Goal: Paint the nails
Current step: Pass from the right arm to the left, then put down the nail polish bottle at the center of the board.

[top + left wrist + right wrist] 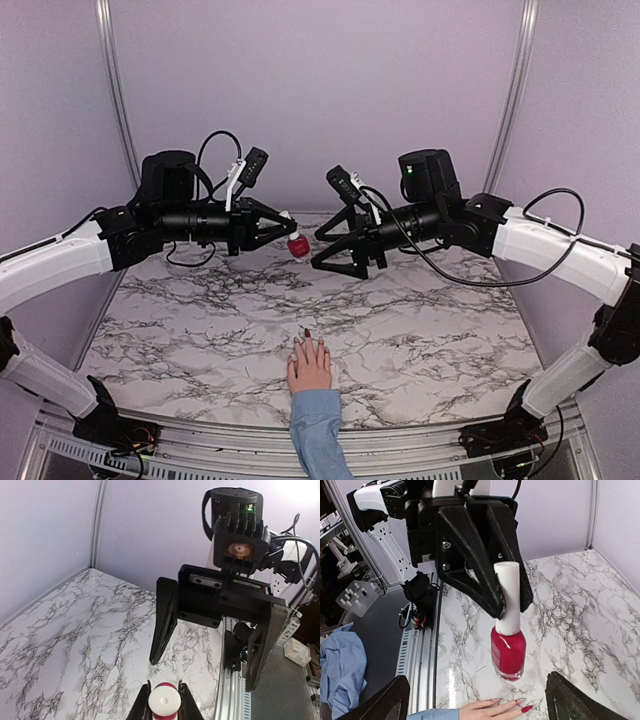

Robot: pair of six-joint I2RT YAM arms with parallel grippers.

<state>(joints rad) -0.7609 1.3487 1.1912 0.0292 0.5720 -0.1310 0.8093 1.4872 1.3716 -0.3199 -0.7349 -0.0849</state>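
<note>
Left tool point(287, 230) clamped on polish bottle point(297, 245) cap, right tool point(320, 250) wide open, empty

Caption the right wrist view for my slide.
The left end effector grips a red polish bottle by its white cap; a hand with one red nail rests in the foreground.

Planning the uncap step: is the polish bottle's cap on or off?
On. The white cap sits on the red polish bottle, pinched by the left hand; the right hand is open.
</note>
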